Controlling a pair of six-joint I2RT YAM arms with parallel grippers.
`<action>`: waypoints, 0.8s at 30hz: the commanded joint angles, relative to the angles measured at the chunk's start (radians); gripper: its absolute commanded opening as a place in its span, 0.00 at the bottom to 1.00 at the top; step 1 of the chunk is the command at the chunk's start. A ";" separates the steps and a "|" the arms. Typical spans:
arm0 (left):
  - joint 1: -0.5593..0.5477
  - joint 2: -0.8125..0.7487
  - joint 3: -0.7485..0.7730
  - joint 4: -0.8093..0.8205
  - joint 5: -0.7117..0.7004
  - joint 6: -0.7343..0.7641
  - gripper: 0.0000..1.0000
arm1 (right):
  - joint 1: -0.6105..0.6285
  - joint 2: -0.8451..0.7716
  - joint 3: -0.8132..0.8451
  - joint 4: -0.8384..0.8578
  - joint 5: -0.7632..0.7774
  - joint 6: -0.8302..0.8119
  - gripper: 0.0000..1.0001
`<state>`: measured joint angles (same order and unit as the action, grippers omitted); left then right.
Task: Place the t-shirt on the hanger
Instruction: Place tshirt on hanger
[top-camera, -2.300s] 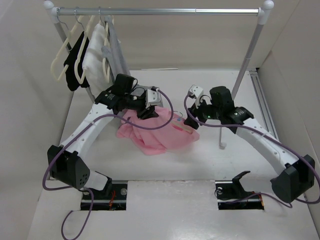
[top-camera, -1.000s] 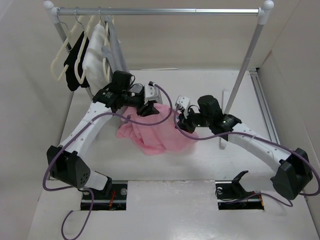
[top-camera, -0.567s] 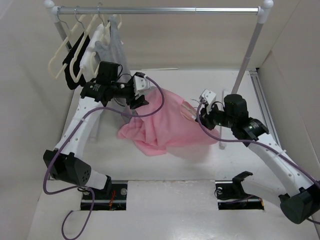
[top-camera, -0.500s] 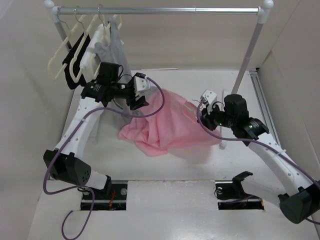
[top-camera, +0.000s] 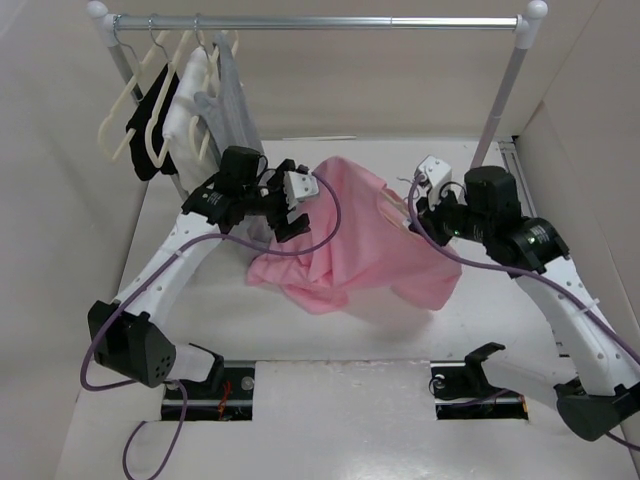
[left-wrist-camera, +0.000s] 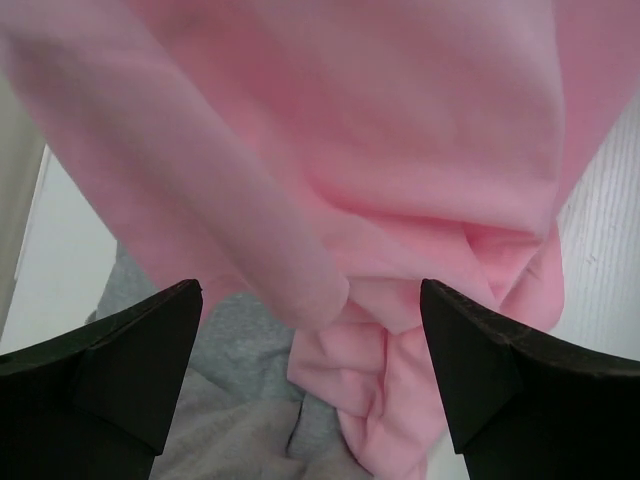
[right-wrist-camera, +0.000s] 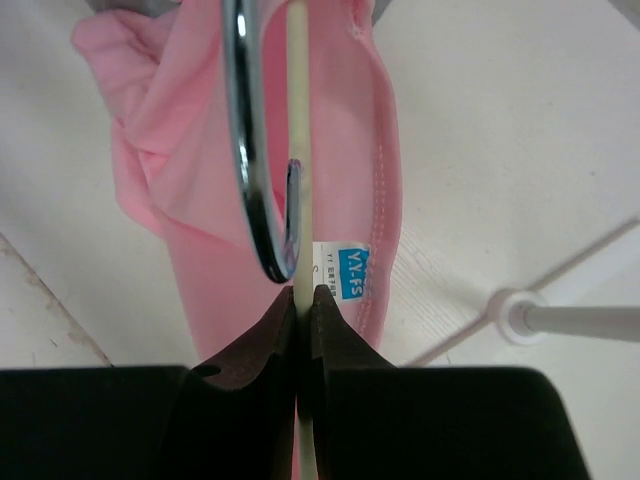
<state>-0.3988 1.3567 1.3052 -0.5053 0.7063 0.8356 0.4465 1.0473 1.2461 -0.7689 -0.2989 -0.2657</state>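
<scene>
1. While the right gripper (right-wrist-camera: 298, 296) is clamped on the hanger (right-wrist-camera: 297, 120), its jaws pinch the cream stem just under the silver hook (right-wrist-camera: 250, 150).
2. t-shirt (top-camera: 350, 235) is lifted off the table (top-camera: 330, 400) at centre of the top view, spread between both arms, with its low end bunched toward 7 o'clock.
3. Blue label (right-wrist-camera: 352, 266) shows in the neck fabric, just beside the stem at 3 o'clock of the jaws.
4. Right gripper sits at the shirt's 3 o'clock edge in the top view.
5. Left gripper (left-wrist-camera: 310, 295) is at the shirt's 9 o'clock edge, fingers (left-wrist-camera: 130, 370) wide apart. Pink cloth hangs in front of them and is not pinched.
6. Grey garment (left-wrist-camera: 230, 400) lies below the pink folds, at 7 o'clock in the left wrist view.
7. Rack rail (top-camera: 320, 20) runs across 12 o'clock, with black, white and grey clothes on cream hangers bunched at 10–11 o'clock.
</scene>
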 joint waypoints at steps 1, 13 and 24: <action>0.000 -0.045 -0.004 0.138 -0.033 -0.110 0.88 | 0.008 0.019 0.174 -0.125 0.099 0.055 0.00; -0.168 -0.123 -0.044 0.214 -0.104 -0.172 0.92 | 0.047 0.229 0.764 -0.351 0.369 0.151 0.00; -0.298 -0.117 0.002 0.487 -0.172 -0.357 1.00 | 0.099 0.272 0.868 -0.281 0.406 0.187 0.00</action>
<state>-0.6849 1.2316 1.2392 -0.1711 0.5762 0.5518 0.5220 1.3346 2.1418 -1.1481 0.1017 -0.1135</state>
